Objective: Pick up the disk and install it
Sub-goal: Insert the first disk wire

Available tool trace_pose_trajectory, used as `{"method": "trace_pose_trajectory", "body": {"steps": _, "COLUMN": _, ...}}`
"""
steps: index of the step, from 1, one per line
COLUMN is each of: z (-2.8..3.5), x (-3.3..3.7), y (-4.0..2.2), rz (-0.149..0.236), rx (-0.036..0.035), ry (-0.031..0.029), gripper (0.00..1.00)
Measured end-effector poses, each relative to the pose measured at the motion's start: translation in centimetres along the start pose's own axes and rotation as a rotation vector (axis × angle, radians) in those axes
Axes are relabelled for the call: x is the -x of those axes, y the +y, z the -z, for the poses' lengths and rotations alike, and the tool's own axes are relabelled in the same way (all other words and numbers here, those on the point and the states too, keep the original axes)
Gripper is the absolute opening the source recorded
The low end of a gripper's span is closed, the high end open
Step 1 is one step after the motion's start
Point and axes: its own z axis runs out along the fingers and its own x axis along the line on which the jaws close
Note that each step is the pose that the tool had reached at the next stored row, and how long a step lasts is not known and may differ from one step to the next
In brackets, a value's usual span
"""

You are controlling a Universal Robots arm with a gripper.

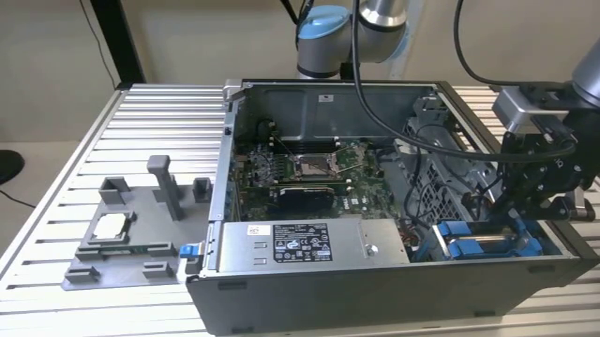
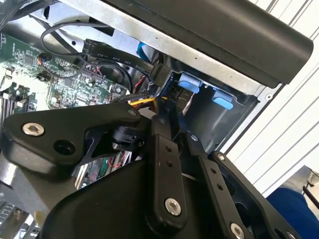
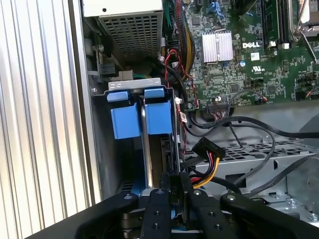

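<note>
The disk [image 3: 158,118], blue-framed, stands on edge in the drive bay at the open computer case's [image 1: 375,295] corner on the exterior view's right. A second blue-framed carrier [image 3: 124,121] sits beside it, nearer the case wall. The disk's blue frame [image 1: 473,242] lies just under my gripper [image 1: 513,214], which reaches down into the bay. In both wrist views the fingers [image 3: 162,191] are drawn together at the disk's end away from its blue tab [image 2: 189,83], and nothing shows between them. My gripper [image 3: 174,186] is shut, its tips [image 2: 169,107] among the cables.
A long grey box with stickers [image 1: 310,242] lies along the case's front, next to the bay. The motherboard [image 1: 300,168] covers part of the case floor. Black, yellow and red cables [image 3: 209,154] crowd beside the fingers. A grey fixture [image 1: 122,239] holding a small silver chip [image 1: 111,226] rests on the slatted table.
</note>
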Motion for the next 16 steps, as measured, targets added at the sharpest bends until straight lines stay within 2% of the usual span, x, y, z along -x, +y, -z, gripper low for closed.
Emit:
{"method": "trace_pose_trajectory", "body": {"steps": 8, "z": -0.04, "x": -0.06, "y": -0.03, "rz": 0.001, "rx": 0.0001, "ry": 0.0003, "gripper": 0.00}}
{"method": "trace_pose_trajectory", "body": {"steps": 16, "z": -0.28, "x": -0.06, "y": -0.04, "rz": 0.006, "rx": 0.0033, "ry": -0.0005, "gripper": 0.00}}
